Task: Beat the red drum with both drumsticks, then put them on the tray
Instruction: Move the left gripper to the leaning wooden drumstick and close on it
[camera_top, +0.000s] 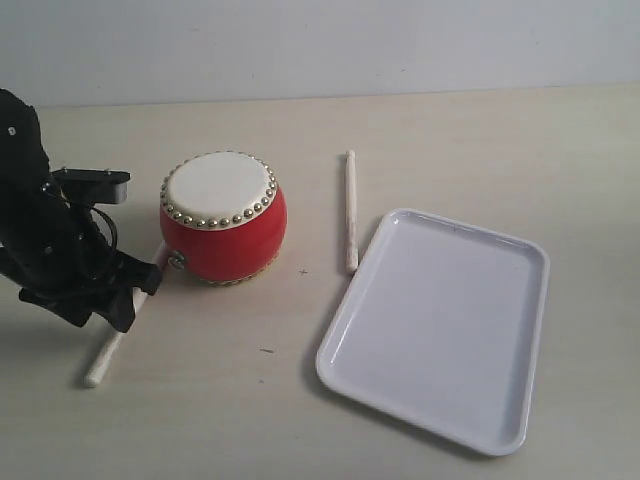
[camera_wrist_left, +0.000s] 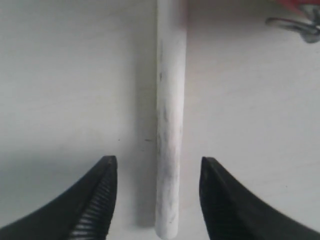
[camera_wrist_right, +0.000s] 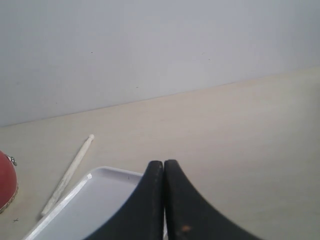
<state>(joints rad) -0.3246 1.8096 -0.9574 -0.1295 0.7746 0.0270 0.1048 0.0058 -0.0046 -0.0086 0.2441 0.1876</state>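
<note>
A slim pale wooden drumstick (camera_wrist_left: 167, 125) lies flat on the light tabletop (camera_top: 300, 400). It runs straight through the gap of the left gripper (camera_wrist_left: 157, 164), whose black ribbed jaws stand wide apart, one on each side of the shaft, gripping nothing. Just past that gripper, beside the stick's far end, sits the squat glossy red drum (camera_top: 223, 217) with its cream head and brass studs.

The shaft is round. If the jaws close too high or off centre, they could skim over it and set it rolling. The drum is also close, so a careless lift might knock it.

On the drum's far side from the left gripper, a second pale wooden drumstick (camera_top: 351, 210) lies untouched. It is just beside the flat white rectangular plastic tray (camera_top: 440, 320), which holds nothing. The right gripper (camera_wrist_right: 163, 165) looks out over a corner of that tray, its jaws pressed together and empty.
</note>
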